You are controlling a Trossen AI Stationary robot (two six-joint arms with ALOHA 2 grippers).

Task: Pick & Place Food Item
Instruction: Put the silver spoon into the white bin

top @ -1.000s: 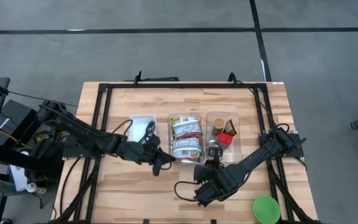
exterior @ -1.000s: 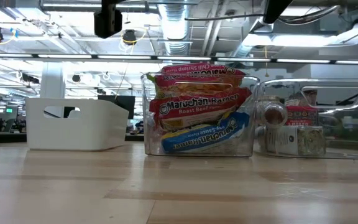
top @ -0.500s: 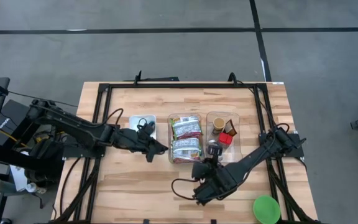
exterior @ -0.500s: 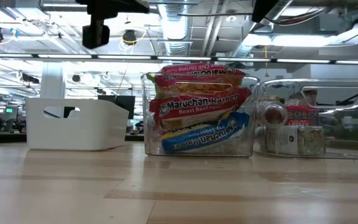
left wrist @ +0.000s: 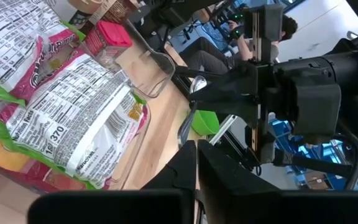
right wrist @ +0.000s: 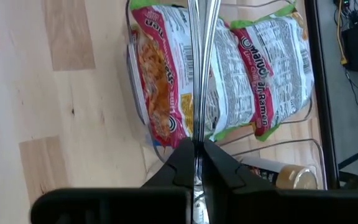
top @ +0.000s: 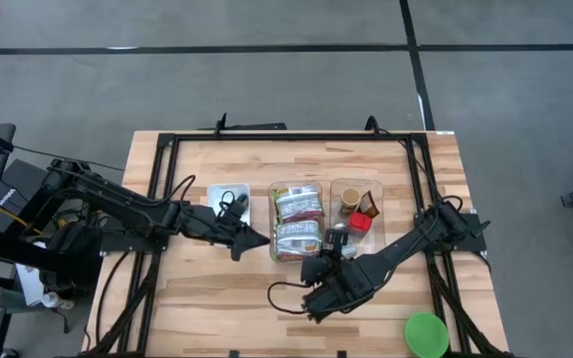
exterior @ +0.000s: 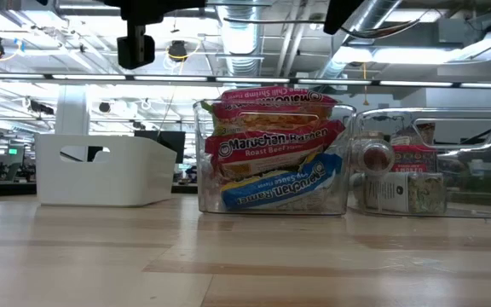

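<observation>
In the low view both arms were cut off by the top edge, so only a dark camera block (exterior: 135, 49) and the right gripper's fingertips hung in sight and the left gripper could not be seen there. The jars and boxes in the clear bin (top: 357, 214) by the table's right edge could be told apart from above, but the noodle packets (exterior: 273, 153) hid whatever lay behind them in the middle bin. The green bowl (top: 427, 334) near the table's front right corner was cut by the bottom edge of the high view.
</observation>
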